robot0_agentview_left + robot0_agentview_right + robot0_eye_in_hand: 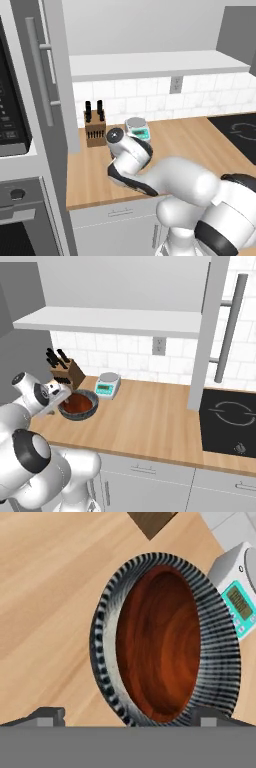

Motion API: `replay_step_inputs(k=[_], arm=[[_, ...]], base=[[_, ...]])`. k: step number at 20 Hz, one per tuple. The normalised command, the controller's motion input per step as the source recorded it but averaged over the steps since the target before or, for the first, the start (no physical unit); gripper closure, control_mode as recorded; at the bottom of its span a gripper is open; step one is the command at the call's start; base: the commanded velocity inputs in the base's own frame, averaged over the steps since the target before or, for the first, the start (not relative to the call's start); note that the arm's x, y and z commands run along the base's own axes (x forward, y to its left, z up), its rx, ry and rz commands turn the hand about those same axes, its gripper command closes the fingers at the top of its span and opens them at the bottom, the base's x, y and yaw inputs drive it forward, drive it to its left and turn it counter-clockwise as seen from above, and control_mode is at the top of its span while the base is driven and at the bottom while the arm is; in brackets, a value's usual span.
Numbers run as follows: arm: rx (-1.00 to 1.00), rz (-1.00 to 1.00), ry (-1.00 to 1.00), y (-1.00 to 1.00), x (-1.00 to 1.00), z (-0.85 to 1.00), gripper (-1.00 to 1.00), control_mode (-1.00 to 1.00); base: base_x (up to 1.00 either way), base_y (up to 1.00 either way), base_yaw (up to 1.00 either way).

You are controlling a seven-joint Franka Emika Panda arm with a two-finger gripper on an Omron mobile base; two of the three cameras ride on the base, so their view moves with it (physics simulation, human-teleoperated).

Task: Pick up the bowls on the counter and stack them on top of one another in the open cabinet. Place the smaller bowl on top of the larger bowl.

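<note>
On the wooden surface (pixel 150 421), beside the scale (pixel 108 384) and knife block (pixel 67 373), a bowl (pixel 78 404) with a ribbed outside and reddish-brown inside sat under the gripper (pixel 127 719), jaws spread wide and apparently empty. The cabinet shelf (pixel 110 321) above held nothing; stacking had yet to begin.

No words, brands or numbers can be read anywhere. The kitchen scale (pixel 235 587) has a teal display panel (pixel 242 605), but whatever stands on it is too blurred to make out, in the hand view as in both base views. The black cooktop (pixel 227 421) carries thin pale ring markings and a small pale sign near its front edge, and the oven panel (pixel 7 107) at the left has tiny light marks; none form legible characters.
</note>
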Motion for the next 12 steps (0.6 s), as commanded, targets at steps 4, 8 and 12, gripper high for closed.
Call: replay_step_inputs(k=[4, 8, 12], arm=[[0.01, 0.0, 0.0, 0.0, 0.44, -0.49, -1.0, -1.0], [0.0, 0.0, 0.0, 0.0, 0.41, -0.6, -1.0, -1.0], [0.0, 0.0, 0.0, 0.0, 0.31, -0.31, 1.0, -1.0]], base=[[0.0, 0.0, 0.0], [0.0, 0.0, 0.0], [0.0, 0.0, 0.0]])
